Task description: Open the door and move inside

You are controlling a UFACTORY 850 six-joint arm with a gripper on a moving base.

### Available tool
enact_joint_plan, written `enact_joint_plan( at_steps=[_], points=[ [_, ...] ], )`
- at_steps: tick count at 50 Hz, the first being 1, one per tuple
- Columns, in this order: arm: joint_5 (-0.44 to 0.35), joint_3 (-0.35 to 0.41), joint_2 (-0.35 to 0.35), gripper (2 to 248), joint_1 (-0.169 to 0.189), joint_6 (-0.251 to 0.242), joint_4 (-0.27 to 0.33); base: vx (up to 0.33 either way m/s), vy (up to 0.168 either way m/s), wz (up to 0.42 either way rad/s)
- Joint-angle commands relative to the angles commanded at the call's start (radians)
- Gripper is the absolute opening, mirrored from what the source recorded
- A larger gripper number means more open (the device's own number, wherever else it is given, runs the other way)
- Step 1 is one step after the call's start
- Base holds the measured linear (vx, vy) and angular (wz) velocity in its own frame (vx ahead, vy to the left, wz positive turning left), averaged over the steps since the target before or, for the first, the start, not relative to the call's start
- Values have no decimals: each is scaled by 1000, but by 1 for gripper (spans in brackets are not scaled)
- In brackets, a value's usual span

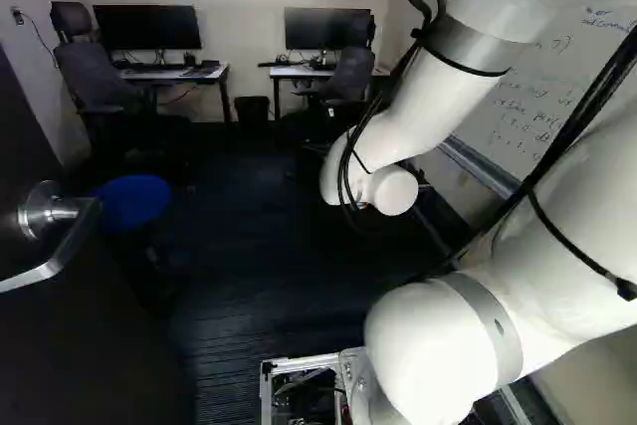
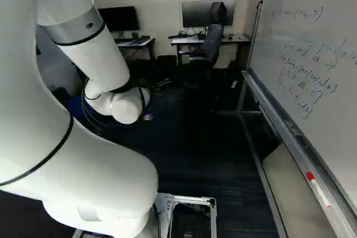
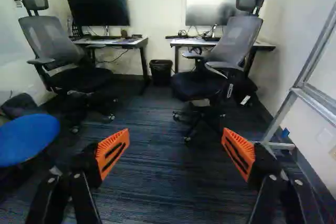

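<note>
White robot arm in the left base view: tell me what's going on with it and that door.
The arm is reaching into an office, its gripper open and holding nothing. The door stands open at the left of the left base view, its lever handle untouched. Ahead are two office chairs and desks with monitors. The base seems to be at or past the doorway.

my arm (image 1: 438, 97) is smooth and glossy; my ribbed pads (image 3: 107, 142) look matt, like plastic. the handle (image 1: 70, 241) near the edge of the door (image 1: 70, 345) is polished metal. i see rough, ridged carpet (image 3: 173, 182), mesh cloth on the chair (image 3: 52, 38), and a smooth, glossy whiteboard (image 2: 312, 43) with a metal rail (image 2: 290, 132) along its bottom edge.
</note>
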State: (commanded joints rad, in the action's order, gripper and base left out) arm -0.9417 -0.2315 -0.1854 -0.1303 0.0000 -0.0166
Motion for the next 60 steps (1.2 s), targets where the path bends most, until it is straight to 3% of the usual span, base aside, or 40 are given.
enact_joint_plan(
  at_steps=[25, 60],
  points=[
    [0, 0, 0, 247, 0, 0, 0, 142, -19, -4],
    [1, 3, -2, 247, 2, 0, 0, 0, -1, 0]
  ],
)
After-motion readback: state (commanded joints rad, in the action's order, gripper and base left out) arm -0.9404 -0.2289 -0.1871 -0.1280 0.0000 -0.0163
